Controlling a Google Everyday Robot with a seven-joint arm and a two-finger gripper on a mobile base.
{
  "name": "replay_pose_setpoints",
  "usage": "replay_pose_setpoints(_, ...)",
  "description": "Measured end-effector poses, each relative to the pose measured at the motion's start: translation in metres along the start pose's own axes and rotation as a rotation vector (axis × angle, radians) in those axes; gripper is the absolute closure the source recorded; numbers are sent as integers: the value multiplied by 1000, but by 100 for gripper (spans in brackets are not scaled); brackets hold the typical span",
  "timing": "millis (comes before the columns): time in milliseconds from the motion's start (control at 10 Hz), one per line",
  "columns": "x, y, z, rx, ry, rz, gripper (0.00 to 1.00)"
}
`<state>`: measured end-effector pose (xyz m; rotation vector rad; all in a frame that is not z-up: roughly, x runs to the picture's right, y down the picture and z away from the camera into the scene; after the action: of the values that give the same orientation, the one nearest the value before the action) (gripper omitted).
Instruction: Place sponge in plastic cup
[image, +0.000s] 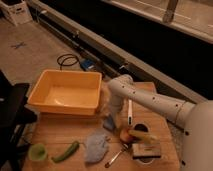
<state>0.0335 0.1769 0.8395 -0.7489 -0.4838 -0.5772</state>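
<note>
A small blue sponge (108, 123) is at the middle of the wooden table (60, 131), right under my gripper (111, 116). The gripper hangs from the white arm (150, 102), which reaches in from the right and points down just in front of the yellow tub. The gripper is on or just over the sponge; I cannot tell whether it touches it. The green plastic cup (36, 151) stands upright at the table's front left corner, far to the left of the gripper.
A large yellow tub (67, 91) fills the back left of the table. A green pepper (66, 151), a grey-blue cloth (95, 145), a spoon (116, 156), an orange fruit (125, 134) and a dark bowl holding a tan block (144, 149) lie along the front, and a white utensil (130, 112) is just right of the gripper.
</note>
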Motion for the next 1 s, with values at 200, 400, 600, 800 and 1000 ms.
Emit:
replay_pose_setpoints(200,1,1,8,-3,-22,12,20)
replay_pose_setpoints(400,6,5,14,-7,-36,30,20)
replay_pose_setpoints(600,6,6,18,-1,-39,33,28)
replay_pose_setpoints(800,7,9,18,21,-40,41,51)
replay_pose_setpoints(1000,6,8,19,21,-43,41,69)
